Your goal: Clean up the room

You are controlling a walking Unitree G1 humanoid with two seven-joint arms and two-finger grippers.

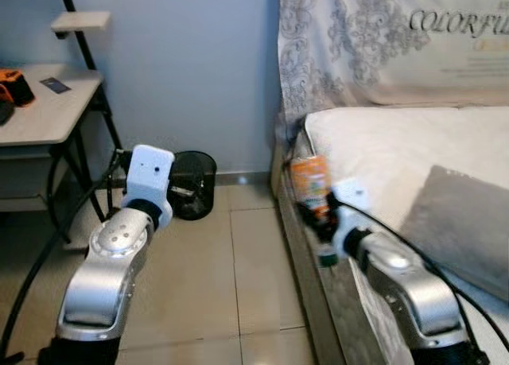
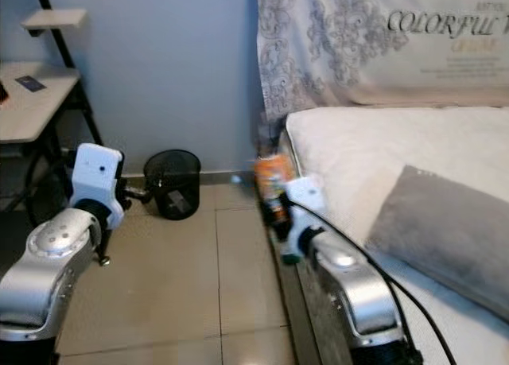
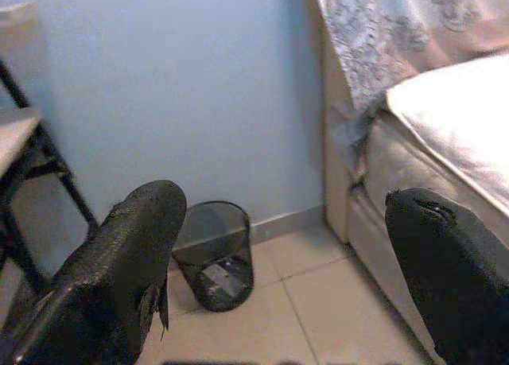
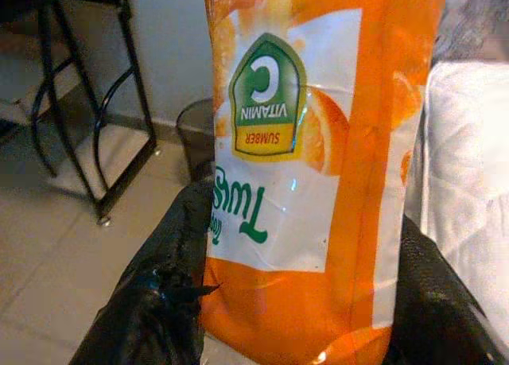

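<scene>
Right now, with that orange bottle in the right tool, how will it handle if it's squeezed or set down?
The bottle looks glossy, so probably slippery. Its printed face seems creased, but it likely holds its shape, giving a little if squeezed. Set on the bed, it may tip.

Right gripper [image 2: 278, 210]: clamps an orange bottle [image 2: 272, 182] beside the bed [image 2: 350, 154] edge
Left arm [image 2: 60, 246]: raised over the tiled floor [image 2: 183, 277]
Black mesh bin [image 2: 174, 184]: against the blue wall [image 2: 175, 63]
Grey pillow [image 2: 445, 234]: on the bed
</scene>
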